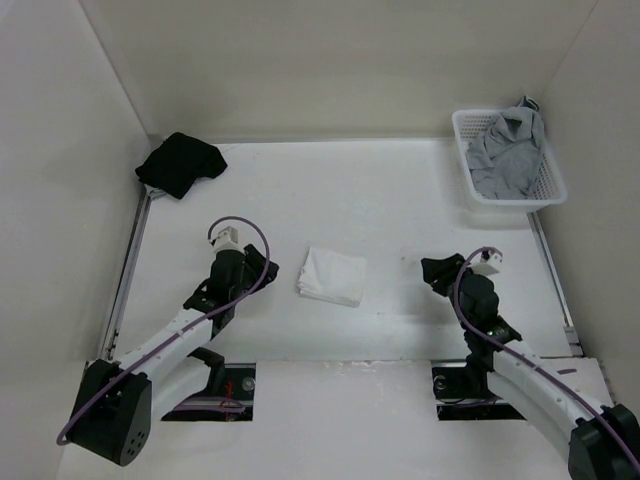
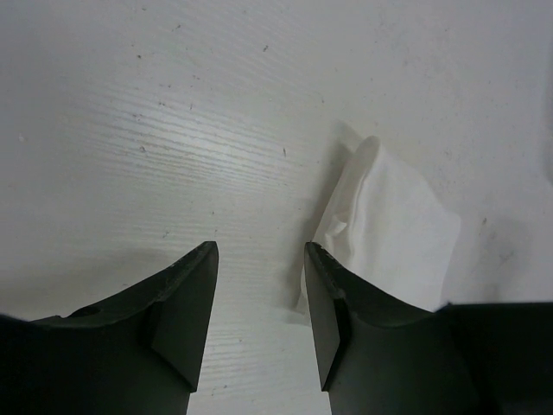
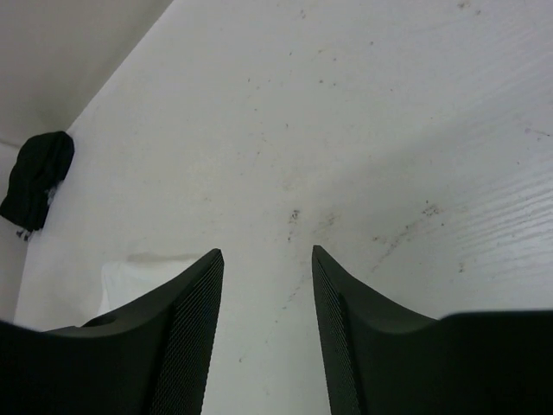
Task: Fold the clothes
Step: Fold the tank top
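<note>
Left claw [image 2: 259,251] and right claw [image 3: 266,252] both gape empty; folded white camisole [image 1: 331,276] lies between them.

No text, label, brand, number or sign could be read in any of the three views. Nothing legible was made out on the folded white clothes [image 1: 332,275], the white basket [image 1: 512,198] or the table [image 1: 400,200].

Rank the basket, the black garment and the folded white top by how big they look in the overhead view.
1. basket, clearly the largest
2. black garment, bunched in the far left corner
3. white top, smallest, though only a little smaller than the black garment
</note>
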